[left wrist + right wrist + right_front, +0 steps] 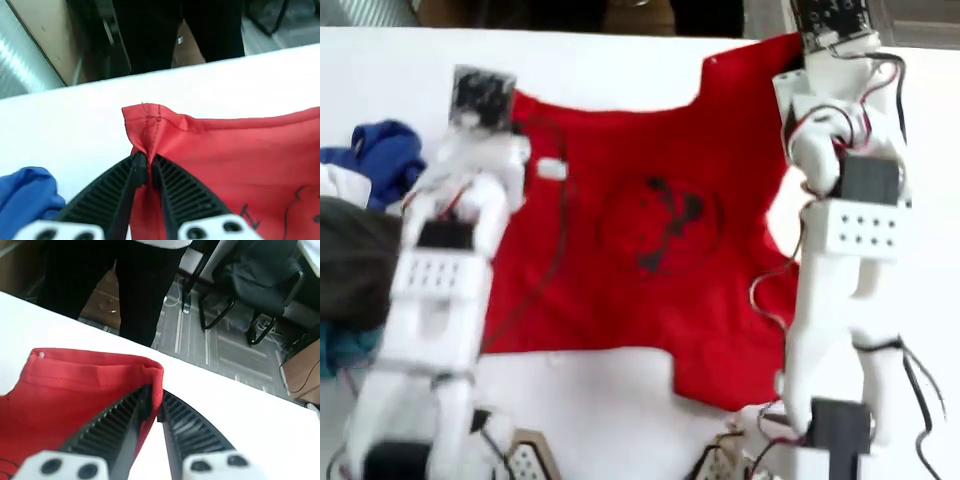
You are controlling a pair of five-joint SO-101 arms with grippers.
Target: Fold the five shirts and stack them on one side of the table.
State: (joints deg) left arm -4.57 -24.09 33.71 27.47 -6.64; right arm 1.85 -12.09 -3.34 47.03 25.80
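White table (380, 80): carries everything.
Red shirt (650, 250): spread flat between the two arms, print up, far corners at the grippers.
Right arm (840, 230): stretched forward, covering the shirt's side edge.
Left arm (440, 270): stretched forward likewise over the opposite edge.
Clothes pile (350, 260): outboard of left arm, blue and dark pieces; cut off, count unclear.
Left gripper (148, 167): clamped on puckered corner fabric.
Right gripper (155, 405): pinching corner hem.

The high camera looks steeply down over the table (380, 80), with the arm bases at 6 o'clock and the far edge at 12. Each wrist camera sits just behind its own left gripper (148, 161) or right gripper (155, 396). Both face out over that far edge into the room, very close to the red shirt (620, 290). All three views share the shirt: its 10 o'clock corner appears in the left wrist view, its 1 o'clock corner in the right.
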